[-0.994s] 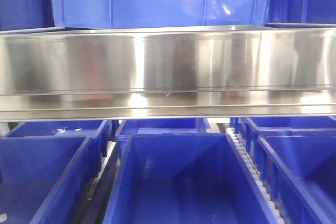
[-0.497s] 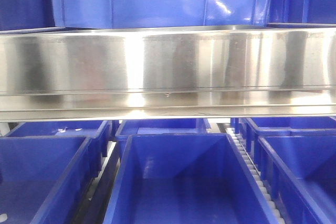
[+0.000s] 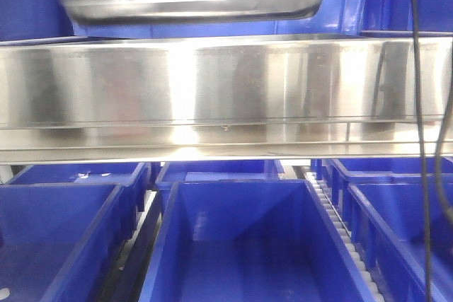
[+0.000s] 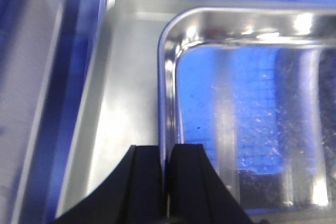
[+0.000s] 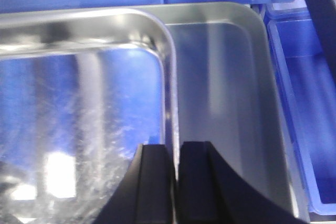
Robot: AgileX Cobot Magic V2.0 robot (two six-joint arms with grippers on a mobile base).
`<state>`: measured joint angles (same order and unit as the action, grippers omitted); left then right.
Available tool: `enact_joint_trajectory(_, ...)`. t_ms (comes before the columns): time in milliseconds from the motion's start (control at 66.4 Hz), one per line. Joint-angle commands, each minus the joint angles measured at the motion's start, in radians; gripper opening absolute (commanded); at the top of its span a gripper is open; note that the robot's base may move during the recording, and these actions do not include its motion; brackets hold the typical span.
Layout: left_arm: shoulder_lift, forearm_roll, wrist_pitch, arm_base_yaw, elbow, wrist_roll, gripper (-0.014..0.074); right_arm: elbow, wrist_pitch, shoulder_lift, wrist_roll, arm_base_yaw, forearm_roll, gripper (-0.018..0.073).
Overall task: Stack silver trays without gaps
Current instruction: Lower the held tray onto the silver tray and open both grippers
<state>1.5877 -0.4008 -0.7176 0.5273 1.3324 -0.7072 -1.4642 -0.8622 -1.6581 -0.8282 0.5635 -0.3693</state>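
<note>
A silver tray hangs level at the top of the front view, above the shelf rail, with dark arm parts at both its ends. My left gripper is shut on this upper tray's left rim. My right gripper is shut on its right rim. A second silver tray lies underneath. It shows to the left of the held tray in the left wrist view and to its right in the right wrist view. The held tray sits offset from it, and its far corners do not line up.
A long steel shelf rail crosses the front view. Blue bins stand below it and another blue bin behind the held tray. Black cables hang at the right. A blue bin borders the lower tray's right side.
The silver tray and the dark arm parts have come into the top of the front view, where only the blue bin showed before. The cables at the right are new too.
</note>
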Motion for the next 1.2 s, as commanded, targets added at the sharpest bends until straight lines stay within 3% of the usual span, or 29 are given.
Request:
enact_joint_trajectory(0,0.003,0.081,0.103,0.024,0.018,0.006,-0.0010,-0.019,0.137,-0.006,0.012,0.016,0.063,0.0014)
enact_joint_trajectory(136,0.003,0.073,0.105,0.024,0.018,0.006,0.0096,-0.019,0.133,-0.008,0.012,0.013,0.055,0.0150)
enact_joint_trajectory(211,0.003,0.068,0.103,0.024,0.018,0.006,0.0202,-0.019,0.129,-0.008,0.012,0.013,0.036,0.0214)
enact_joint_trajectory(346,0.003,0.034,0.076,0.005,0.018,-0.042,0.0291,-0.019,0.075,-0.008,0.012,0.013,-0.028,0.0237)
enact_joint_trajectory(542,0.003,0.030,0.032,-0.033,0.018,-0.044,0.0291,-0.019,0.035,-0.008,0.012,0.013,-0.066,0.0237)
enact_joint_trajectory(753,-0.004,0.019,-0.004,-0.034,0.025,-0.044,0.0282,-0.020,0.017,-0.006,0.012,0.013,-0.069,0.0235)
enact_joint_trajectory(859,-0.028,0.031,-0.021,-0.032,0.053,-0.044,0.0185,-0.036,-0.008,0.008,0.012,0.013,-0.069,0.0176)
enact_joint_trajectory(949,-0.075,0.035,-0.028,-0.026,0.091,-0.044,-0.0025,-0.049,-0.011,0.043,0.012,0.017,-0.065,0.0025)
enact_joint_trajectory(994,-0.096,0.040,-0.028,-0.022,0.099,-0.044,-0.0025,-0.049,-0.001,0.071,0.012,0.023,-0.064,-0.0030)
enact_joint_trajectory(1190,-0.221,0.075,-0.018,-0.021,0.083,-0.042,-0.0003,-0.042,-0.021,0.172,0.065,0.056,-0.064,-0.0017)
